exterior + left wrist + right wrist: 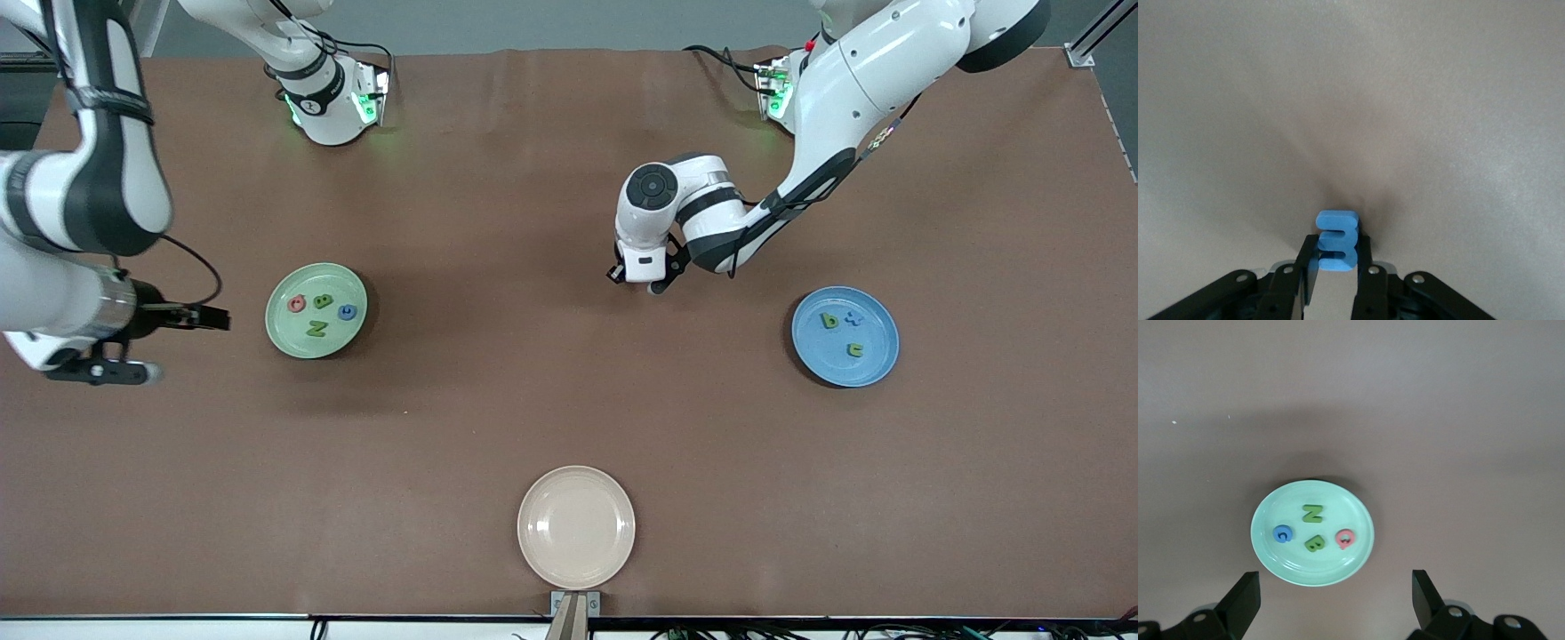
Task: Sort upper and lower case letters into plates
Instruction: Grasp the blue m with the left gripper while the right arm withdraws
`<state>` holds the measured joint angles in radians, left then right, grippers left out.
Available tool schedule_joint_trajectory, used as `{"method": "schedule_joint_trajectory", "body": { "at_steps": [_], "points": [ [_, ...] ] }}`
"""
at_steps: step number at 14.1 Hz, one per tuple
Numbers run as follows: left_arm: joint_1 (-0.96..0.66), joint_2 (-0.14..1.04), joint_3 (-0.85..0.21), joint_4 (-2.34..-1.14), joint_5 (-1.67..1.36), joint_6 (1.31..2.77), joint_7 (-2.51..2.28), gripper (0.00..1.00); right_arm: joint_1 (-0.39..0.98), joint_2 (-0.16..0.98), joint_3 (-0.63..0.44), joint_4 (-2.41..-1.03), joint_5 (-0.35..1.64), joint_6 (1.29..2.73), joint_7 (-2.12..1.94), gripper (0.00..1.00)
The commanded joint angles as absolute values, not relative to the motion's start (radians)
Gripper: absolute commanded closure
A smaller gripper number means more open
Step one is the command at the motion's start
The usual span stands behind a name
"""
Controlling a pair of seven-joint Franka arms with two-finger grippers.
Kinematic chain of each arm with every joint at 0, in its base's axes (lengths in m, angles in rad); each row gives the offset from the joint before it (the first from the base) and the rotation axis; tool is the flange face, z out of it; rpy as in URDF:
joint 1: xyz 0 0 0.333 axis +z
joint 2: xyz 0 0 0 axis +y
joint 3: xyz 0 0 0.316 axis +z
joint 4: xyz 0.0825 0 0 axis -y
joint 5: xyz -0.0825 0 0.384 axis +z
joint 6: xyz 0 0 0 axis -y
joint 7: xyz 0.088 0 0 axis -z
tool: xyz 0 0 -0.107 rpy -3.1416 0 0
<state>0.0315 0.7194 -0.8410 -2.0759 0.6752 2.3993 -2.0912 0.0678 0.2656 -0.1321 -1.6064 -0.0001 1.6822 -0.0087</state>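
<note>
The left gripper (1331, 283), low over the middle of the brown surface (498, 418), pinches a small blue foam letter (1337, 240), the last piece; it looks lower case, so it should be carried to the blue plate (876, 356), which holds three letters. The pale green plate (289, 333) holds four. The right gripper (1335, 603) is moving, spread wide, beside the green plate. The cream plate (576, 526) is bare.

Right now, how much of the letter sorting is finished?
Nearly all. Four letters lie in the green plate, three in the blue plate. The left end effector grips the last blue letter over bare table; it still needs placing. The right end effector is moving, open, beside the green plate.
</note>
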Motion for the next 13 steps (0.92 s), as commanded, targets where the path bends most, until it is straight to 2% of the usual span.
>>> {"method": "schedule_joint_trajectory", "body": {
  "at_steps": [1,4,7,9,13],
  "points": [
    [0.051,0.658,-0.830,-2.072,0.690,2.384,-2.096,0.90,0.000,0.281,-0.120,-1.482,-0.015,1.623,-0.078,0.00],
    [0.138,0.632,-0.888,-2.027,0.683,2.257,-1.960,0.93,-0.026,0.281,-0.118,-1.431,0.000,1.576,-0.071,0.00],
    [0.390,0.634,-1.062,-2.002,0.683,2.105,-1.675,0.93,-0.029,0.281,-0.118,-1.430,-0.002,1.571,-0.066,0.00],
    [0.535,0.634,-1.133,-1.999,0.683,2.063,-1.504,0.93,-0.015,0.282,-0.118,-1.428,-0.017,1.569,-0.067,0.00],
    [0.710,0.652,-1.131,-1.999,0.718,2.071,-1.190,0.93,-0.015,0.282,-0.114,-1.396,0.000,1.568,-0.066,0.00]
  ]
}}
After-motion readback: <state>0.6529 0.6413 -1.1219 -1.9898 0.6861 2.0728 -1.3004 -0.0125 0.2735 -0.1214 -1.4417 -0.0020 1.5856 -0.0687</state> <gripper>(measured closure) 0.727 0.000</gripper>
